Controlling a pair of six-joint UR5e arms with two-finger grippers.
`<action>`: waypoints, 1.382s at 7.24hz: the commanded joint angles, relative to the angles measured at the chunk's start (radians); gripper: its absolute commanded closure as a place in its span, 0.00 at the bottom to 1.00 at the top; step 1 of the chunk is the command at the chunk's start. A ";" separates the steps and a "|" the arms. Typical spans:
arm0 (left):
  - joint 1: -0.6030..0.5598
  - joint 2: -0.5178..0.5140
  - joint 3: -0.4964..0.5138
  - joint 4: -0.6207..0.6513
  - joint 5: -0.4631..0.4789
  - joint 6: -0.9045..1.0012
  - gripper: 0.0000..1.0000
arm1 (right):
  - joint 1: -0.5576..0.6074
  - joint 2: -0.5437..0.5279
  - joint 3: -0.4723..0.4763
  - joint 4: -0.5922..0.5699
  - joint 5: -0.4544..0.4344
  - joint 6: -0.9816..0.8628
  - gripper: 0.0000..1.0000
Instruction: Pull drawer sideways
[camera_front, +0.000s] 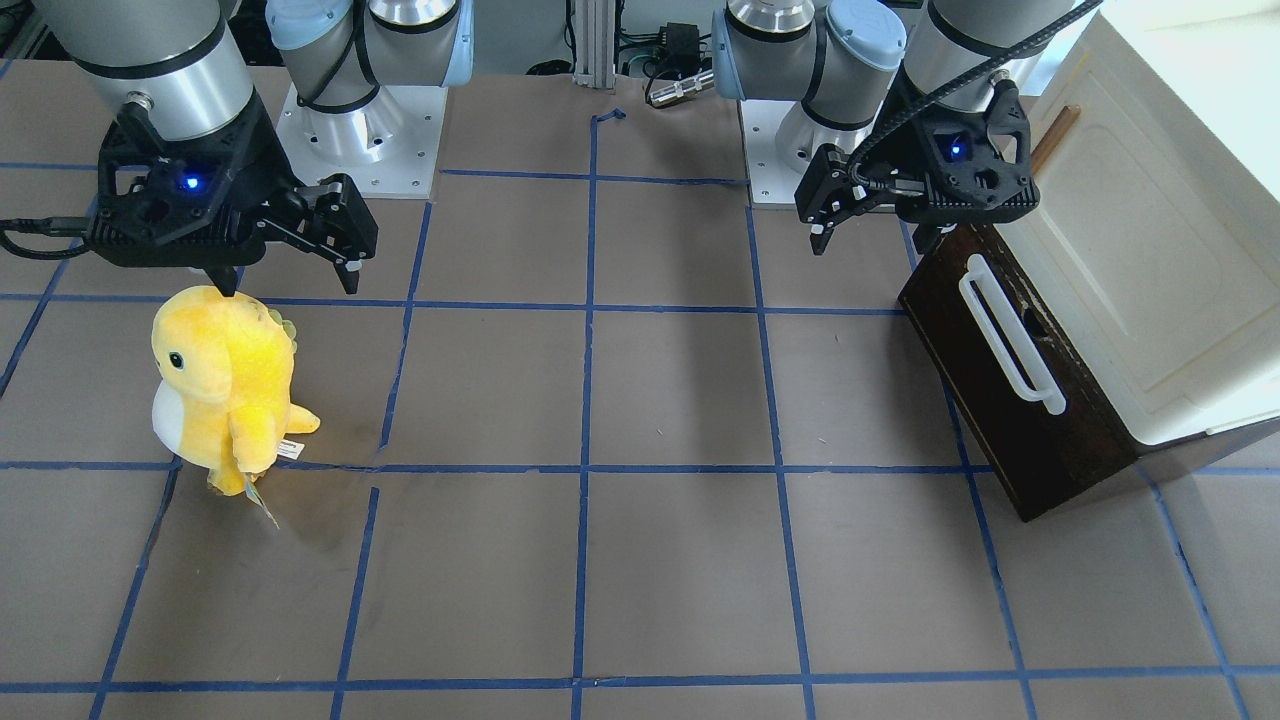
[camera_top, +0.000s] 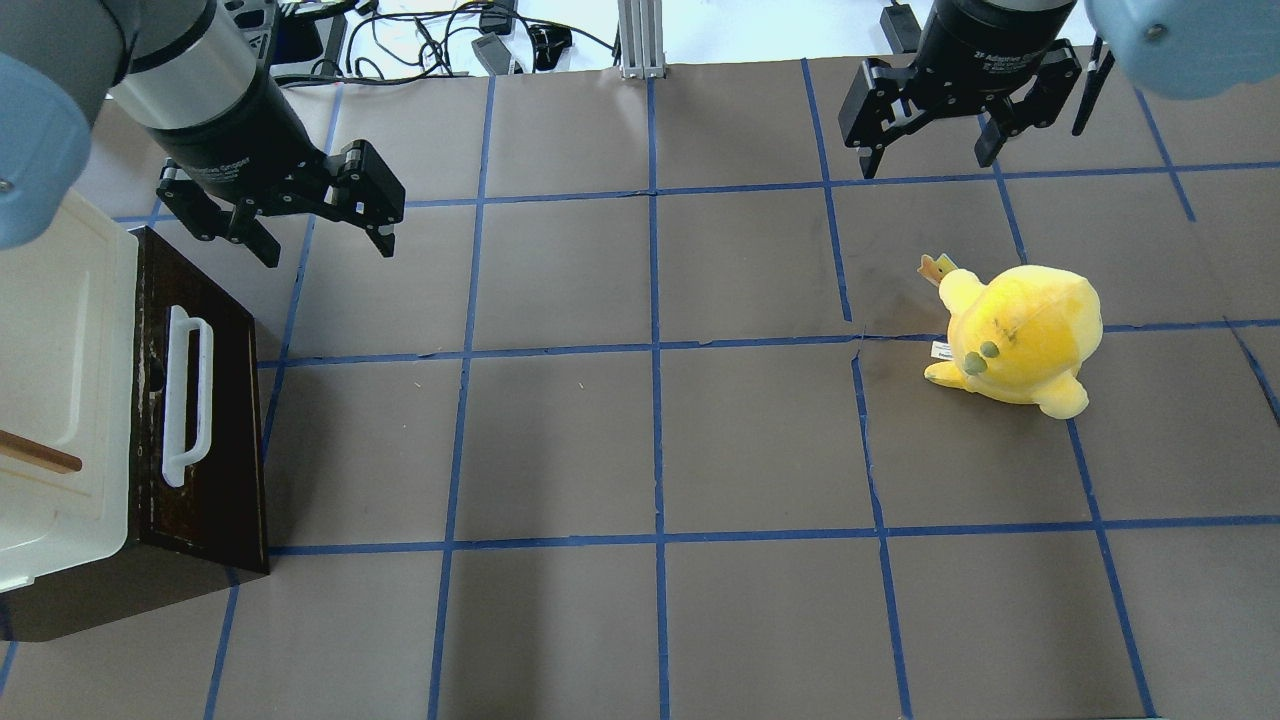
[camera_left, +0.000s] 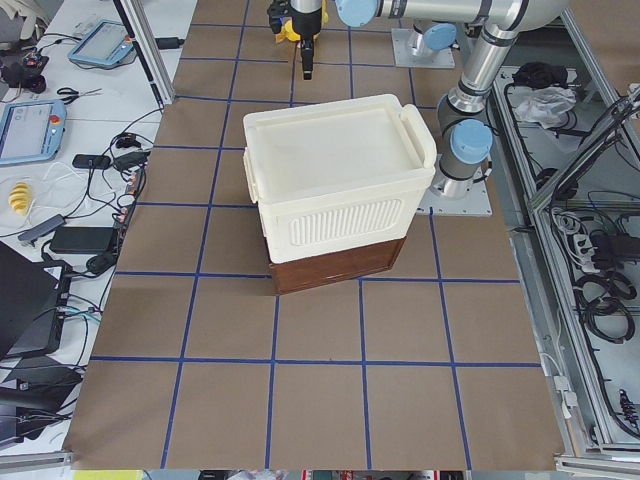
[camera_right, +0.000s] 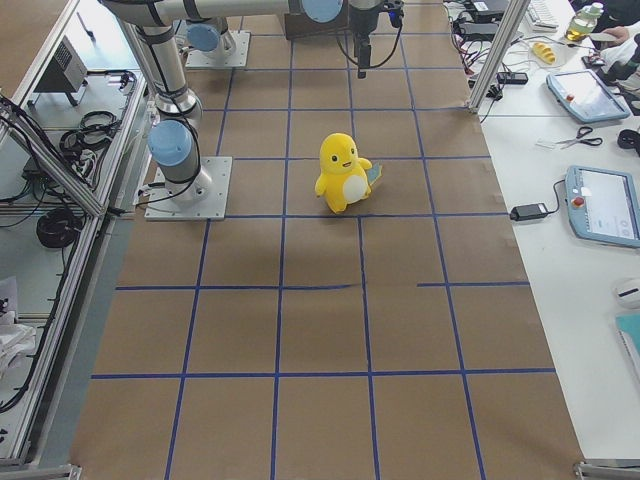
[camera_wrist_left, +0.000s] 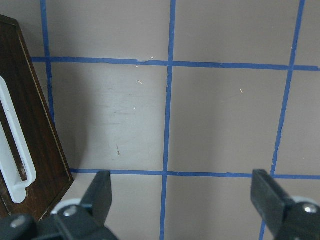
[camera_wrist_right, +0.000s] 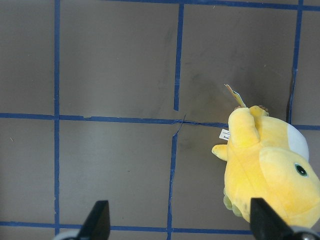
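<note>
Drawer stands at the table's end on the robot's left, its dark brown front facing across the table. Its long white bar handle runs along that front. A cream cabinet sits on top of it.

The left arm reaches down from above with its wrist pointing at the table. The left gripper hovers beside one end of the drawer front, clear of the handle. Its fingers are spread wide with nothing between them. The left wrist view looks past both fingertips onto bare brown table and blue tape lines, with the drawer front and handle at that view's left edge.

The right arm hangs the same way on the other side, wrist down. The right gripper is also spread and empty. It is near a yellow plush toy that stands on the table, but not touching it.
</note>
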 joint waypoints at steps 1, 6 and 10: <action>0.000 0.000 -0.003 0.000 0.001 0.001 0.00 | 0.000 0.000 0.000 0.000 0.000 0.000 0.00; 0.001 0.001 -0.003 -0.005 0.004 0.002 0.00 | 0.000 0.000 0.000 0.000 0.000 -0.002 0.00; 0.000 0.001 -0.003 -0.008 0.004 0.001 0.00 | 0.000 0.000 0.000 0.000 0.000 0.000 0.00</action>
